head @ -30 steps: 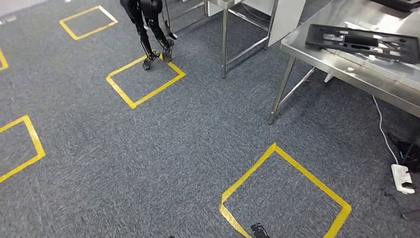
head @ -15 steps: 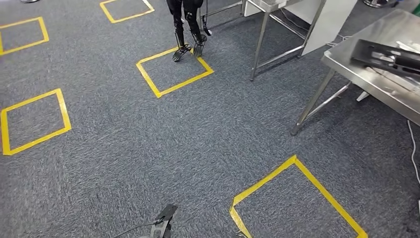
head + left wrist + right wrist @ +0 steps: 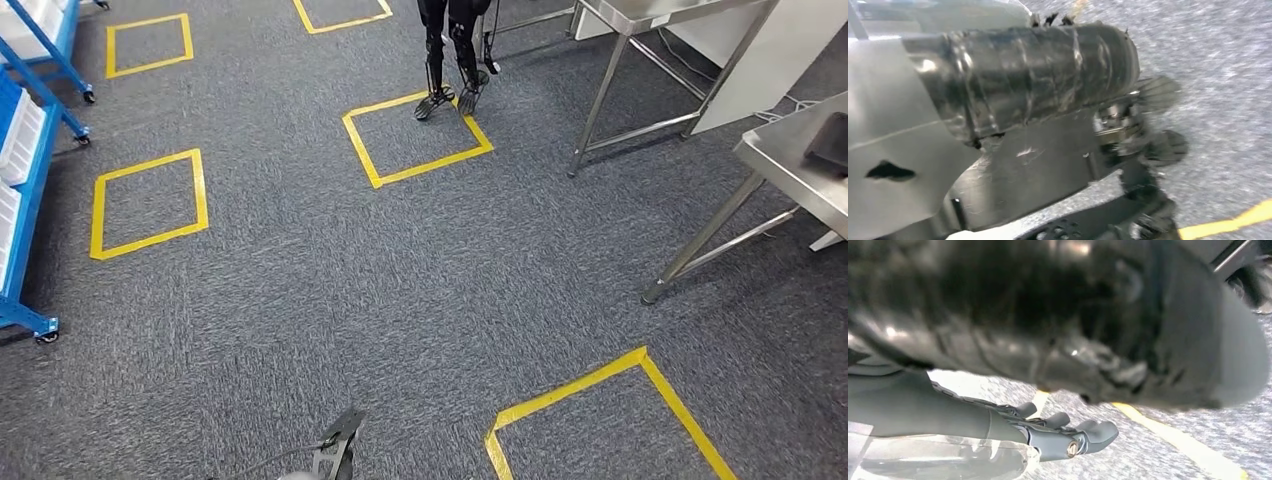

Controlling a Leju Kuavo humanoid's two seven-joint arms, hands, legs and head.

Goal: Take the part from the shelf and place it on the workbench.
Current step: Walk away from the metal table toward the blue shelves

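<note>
A rough, matt grey carpet (image 3: 330,290) is seen, marked with smooth yellow tape squares (image 3: 150,203). Right of the carpet's middle, a brushed-metal workbench (image 3: 790,165) with dull sheen is shown. At left, a blue painted-metal shelf (image 3: 30,150) holds white plastic bins (image 3: 20,130).

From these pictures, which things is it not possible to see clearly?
- Blue shelf: head view, cut off by the left edge; no part can be told in its bins.
- Dark object on the metal table: cut off by the right edge.
- Left hand: left wrist view, blurred.
- Right hand: fingers apart, holding nothing.
</note>
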